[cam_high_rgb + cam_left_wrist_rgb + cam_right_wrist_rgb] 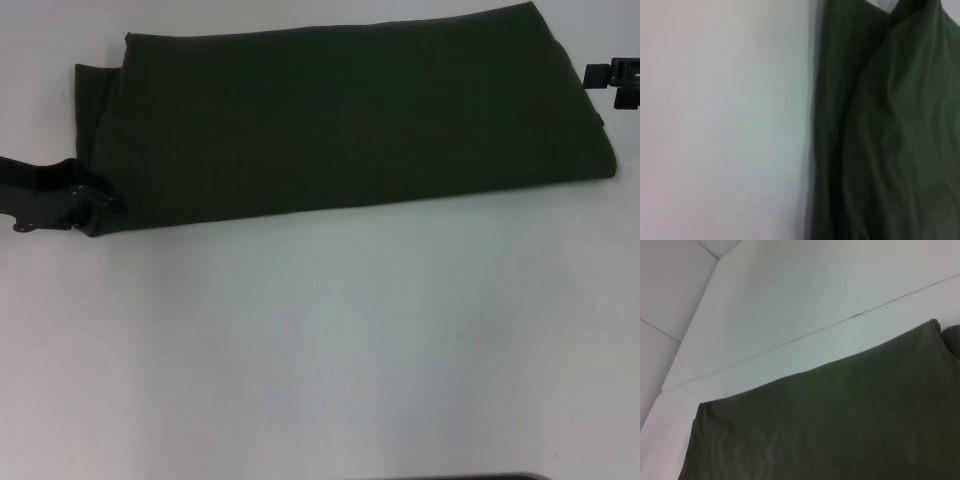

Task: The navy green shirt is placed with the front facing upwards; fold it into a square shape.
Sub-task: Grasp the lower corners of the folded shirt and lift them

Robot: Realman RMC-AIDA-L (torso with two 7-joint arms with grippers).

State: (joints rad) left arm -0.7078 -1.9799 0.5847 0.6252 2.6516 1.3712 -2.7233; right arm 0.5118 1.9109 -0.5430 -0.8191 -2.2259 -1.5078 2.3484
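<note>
Left hand [108, 203] at folded shirt [350, 120] corner.

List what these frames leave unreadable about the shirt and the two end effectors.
- Navy green shirt: folded into a long band; chest print and neck label hidden inside the folds in all views.
- Left end effector: at the shirt's near left corner in the head view; grip unclear, dark on dark.
- Right end effector: cut off by the head view's right edge.
</note>
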